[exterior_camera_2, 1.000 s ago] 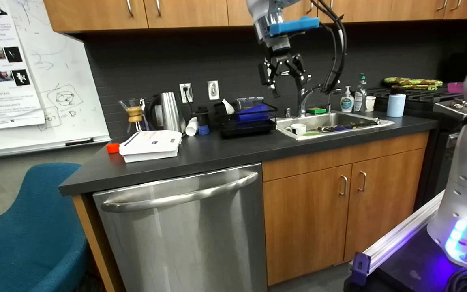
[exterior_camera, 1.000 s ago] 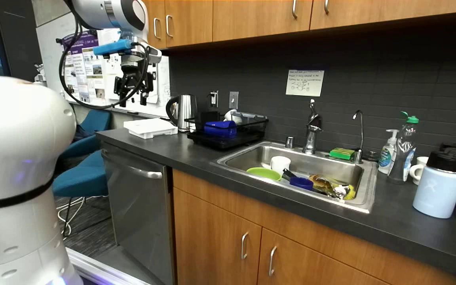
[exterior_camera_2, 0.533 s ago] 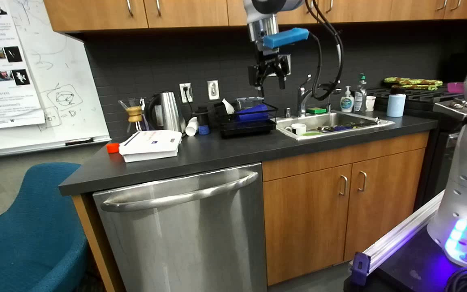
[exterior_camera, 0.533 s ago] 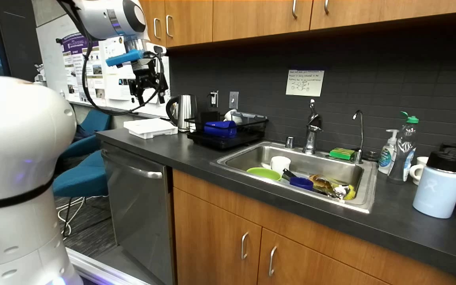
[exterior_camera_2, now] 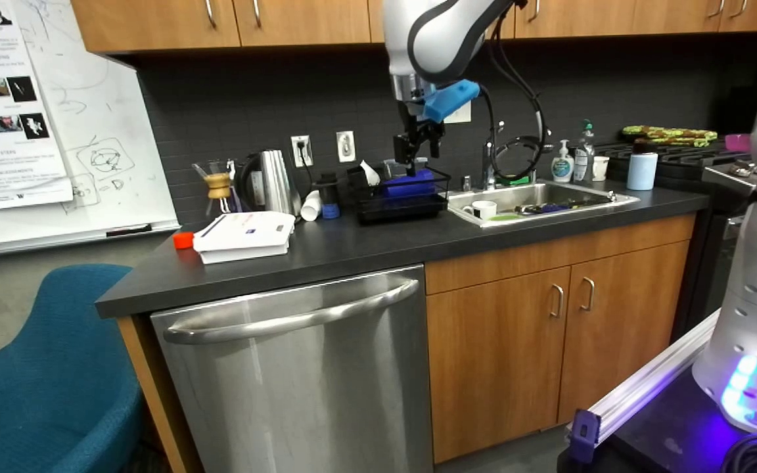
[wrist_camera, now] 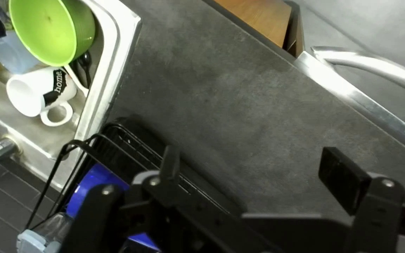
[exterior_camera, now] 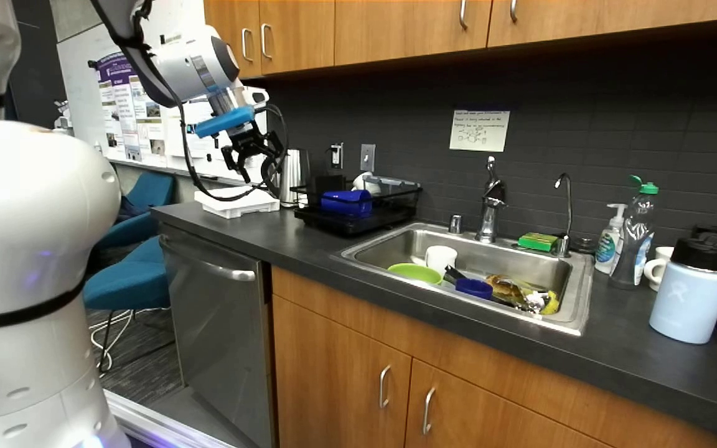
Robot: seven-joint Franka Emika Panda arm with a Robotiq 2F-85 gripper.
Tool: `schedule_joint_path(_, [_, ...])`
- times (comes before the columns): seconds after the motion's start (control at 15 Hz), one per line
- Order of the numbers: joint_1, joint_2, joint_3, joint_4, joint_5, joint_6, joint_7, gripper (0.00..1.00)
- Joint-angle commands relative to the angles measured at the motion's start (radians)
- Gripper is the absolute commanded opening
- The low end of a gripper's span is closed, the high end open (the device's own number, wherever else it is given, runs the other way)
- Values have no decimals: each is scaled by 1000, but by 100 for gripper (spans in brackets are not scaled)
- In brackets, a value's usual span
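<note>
My gripper [wrist_camera: 255, 172] stands open in the wrist view, with only grey counter [wrist_camera: 230, 102] visible between its fingers. It hangs in the air over the counter, touching nothing that I can see. In an exterior view the gripper [exterior_camera_2: 422, 164] appears in front of the black dish rack [exterior_camera_2: 401, 209], which holds a blue container [exterior_camera_2: 411, 185]. From another angle the gripper [exterior_camera: 260, 179] overlaps the steel kettle [exterior_camera: 296, 177] and sits above a white box [exterior_camera: 237, 202]. In the wrist view, the left finger [wrist_camera: 170, 163] covers part of the rack and of the blue container [wrist_camera: 91, 186].
The sink [exterior_camera: 389, 246] holds a white mug [wrist_camera: 37, 91], a green bowl [wrist_camera: 47, 31] and a blue item [exterior_camera: 473, 287]. Behind it stands the faucet [exterior_camera: 489, 211]. Upper cabinets [exterior_camera_2: 313, 23] overhang the counter. A light blue bottle [exterior_camera: 691, 298] stands near the stove.
The gripper has come down toward the counter, moving right in an exterior view and left in the other angle. Its fingers have stayed apart. Objects on the counter have not moved.
</note>
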State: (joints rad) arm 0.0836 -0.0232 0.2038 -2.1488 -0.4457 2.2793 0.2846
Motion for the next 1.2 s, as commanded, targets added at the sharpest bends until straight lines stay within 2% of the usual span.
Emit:
schedule_joint_path(0.0, [18, 44, -28, 64, -76, -16, -160, 100])
schedule_joint_path(0.33, [13, 54, -58, 126, -204, -18, -375, 100])
schedule_joint_path(0.47, [5, 63, -75, 163, -216, -14, -434, 100])
schedule_joint_path(0.53, [4, 63, -82, 177, -206, -18, -428, 100])
schedule_joint_path(0.6, [14, 46, -77, 134, -191, -5, -395, 100])
schedule_joint_path(1.07, [19, 48, -80, 134, -190, -5, -396, 100])
schedule_joint_path(1.13, [26, 61, -76, 140, -241, 5, -318, 100])
